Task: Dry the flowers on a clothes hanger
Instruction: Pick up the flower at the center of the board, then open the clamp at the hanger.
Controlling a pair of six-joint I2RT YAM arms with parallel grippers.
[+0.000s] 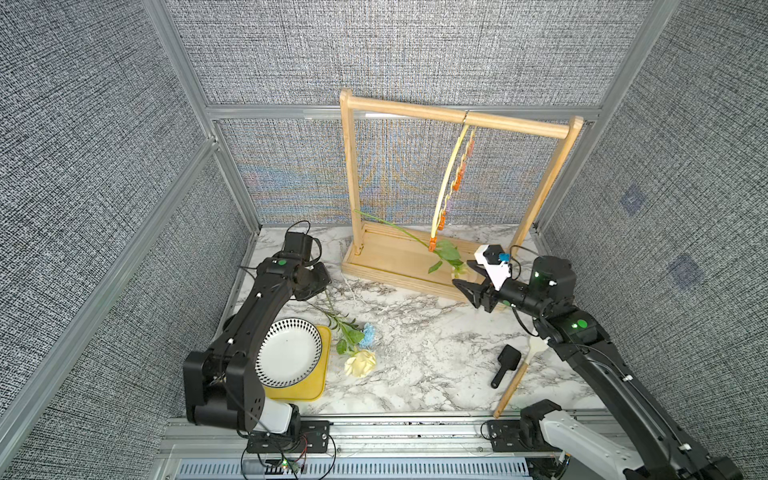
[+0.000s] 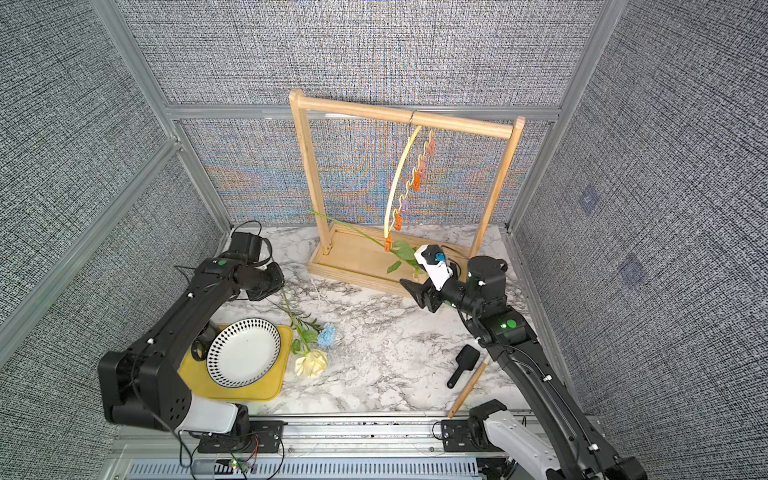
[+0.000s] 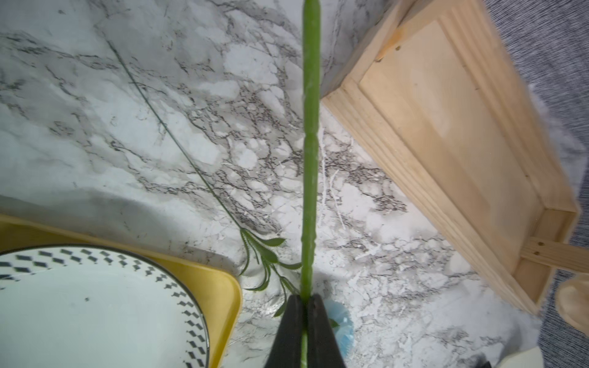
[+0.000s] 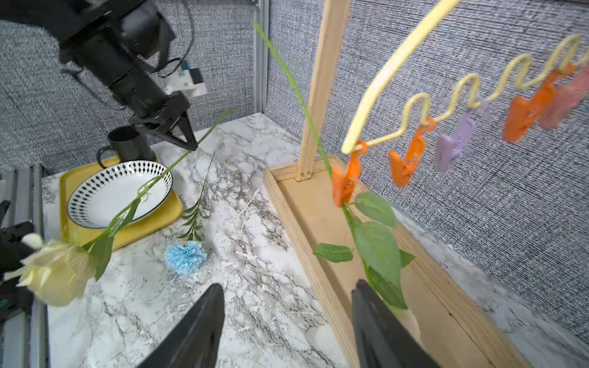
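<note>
Closest to the lens in the left wrist view, the left gripper [image 3: 305,298] is seen pinched shut on the long green stem [image 3: 310,159] of the pale yellow rose [image 4: 54,274]. The stem is grasped toward its bare end. The bloom hangs low over the white marble-patterned table [image 1: 415,353], and whether it rests there cannot be told. The small fluffy light-blue bloom [image 1: 368,334] is seen lying on the table just beside it.

One leafy green-stemmed flower [image 4: 376,245] is already clamped head-down in the end orange clip [image 4: 344,188] of the thin pale-yellow wavy hanger [image 4: 350,141]. The hanger is hooked on the top bar of the wooden frame rack [image 1: 519,126]. That flower's bloom is mostly hidden.

The right gripper [image 4: 290,286] is held empty near the hung flower, with its jaws moderately spread.

The second flower is judged to be in hand. Next, the stem must be carried to the free orange clip [image 4: 406,165], and that clip must be pressed open, probably by the right gripper, while the loosely hung hanger is steadied.
</note>
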